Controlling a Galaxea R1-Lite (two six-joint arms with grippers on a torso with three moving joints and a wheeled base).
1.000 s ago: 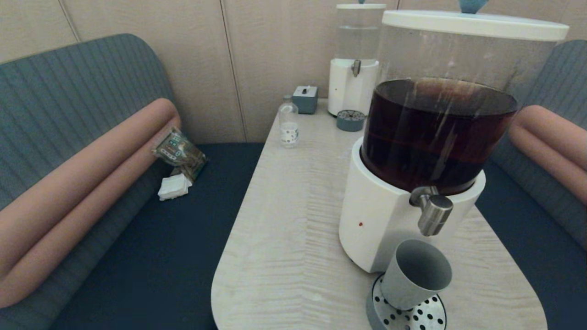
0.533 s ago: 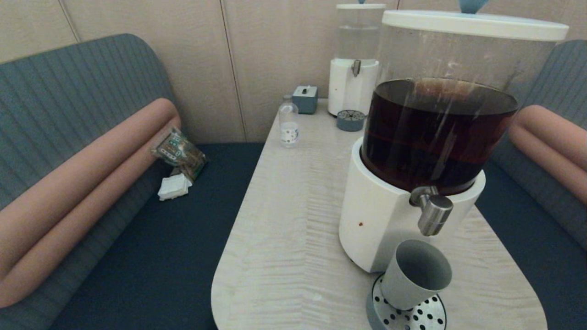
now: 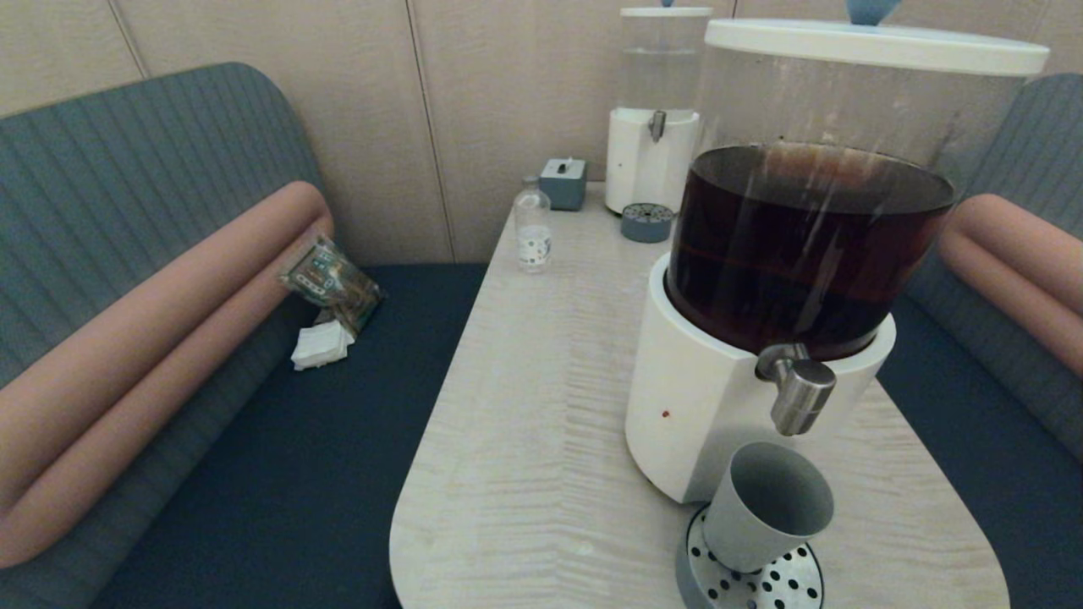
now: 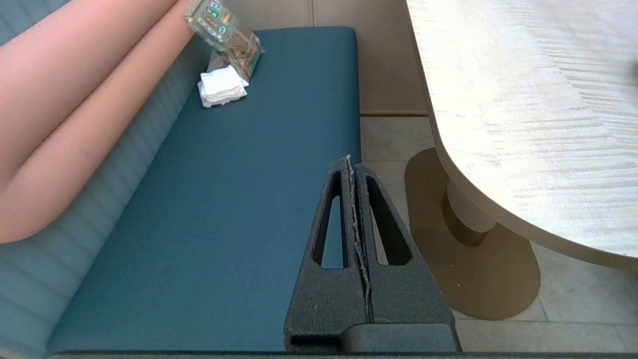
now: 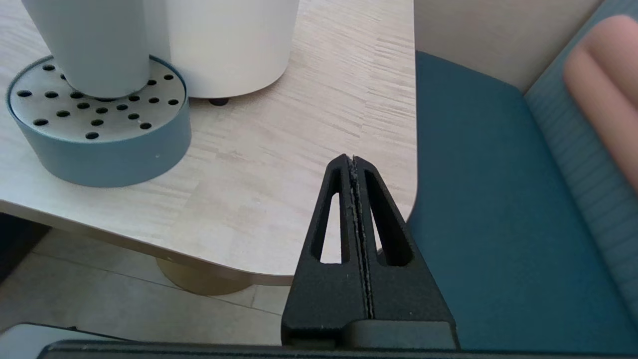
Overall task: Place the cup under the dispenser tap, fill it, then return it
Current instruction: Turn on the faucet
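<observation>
The cup (image 3: 766,506) stands upright on the perforated drip tray (image 3: 791,584) at the tabletop's (image 3: 525,406) near end, directly beneath the tap (image 3: 799,396) of the dispenser (image 3: 761,288) with dark liquid; its mouth faces up and looks empty, so the filling seems not yet done. The right claw (image 5: 353,164) hangs off the tabletop's near right corner, its 2 fingers pressed together and holding nothing. From this claw the cup (image 5: 89,45) lies ahead and off to one side, near but apart, with the tray's rim (image 5: 99,154) between them. The left claw (image 4: 350,164) is likewise closed and empty, parked over the bench seat (image 4: 224,209) beside the tabletop edge (image 4: 448,164), well away from the cup, which its camera does not show. The right arm is plainly the nearer one. The cup's long axis is vertical, so a sideways approach at mid-height, with the fingers spread first, would suit; the dispenser base (image 5: 224,45) just behind the cup leaves little room on that side.
</observation>
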